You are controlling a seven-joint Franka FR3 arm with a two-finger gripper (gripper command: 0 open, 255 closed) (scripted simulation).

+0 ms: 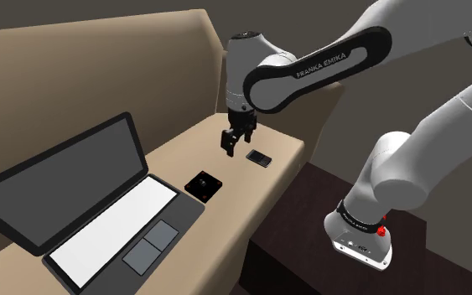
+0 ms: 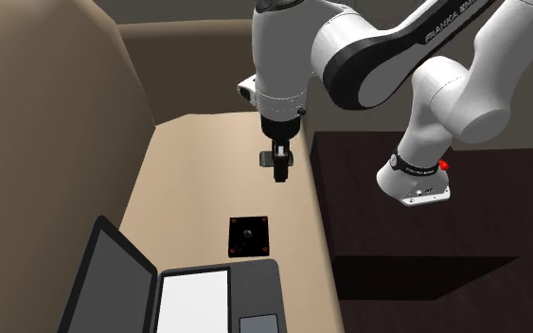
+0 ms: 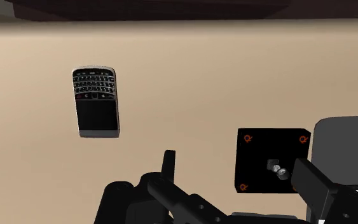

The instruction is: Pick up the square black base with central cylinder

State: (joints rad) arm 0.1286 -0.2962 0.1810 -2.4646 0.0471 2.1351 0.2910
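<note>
The square black base lies flat on the tan surface, between the laptop and a phone. It has a small pale cylinder at its centre and orange marks at its corners. My black gripper hangs above the surface, higher than the base and closer to the phone. Its fingers stand apart with nothing between them. In the wrist view the base shows on the table below the gap of the gripper, nearer the right-hand fingertip, untouched.
A black keypad phone lies near the surface's edge beyond the base. An open laptop sits on the base's other side. A tan wall rises behind. The dark stand borders the surface.
</note>
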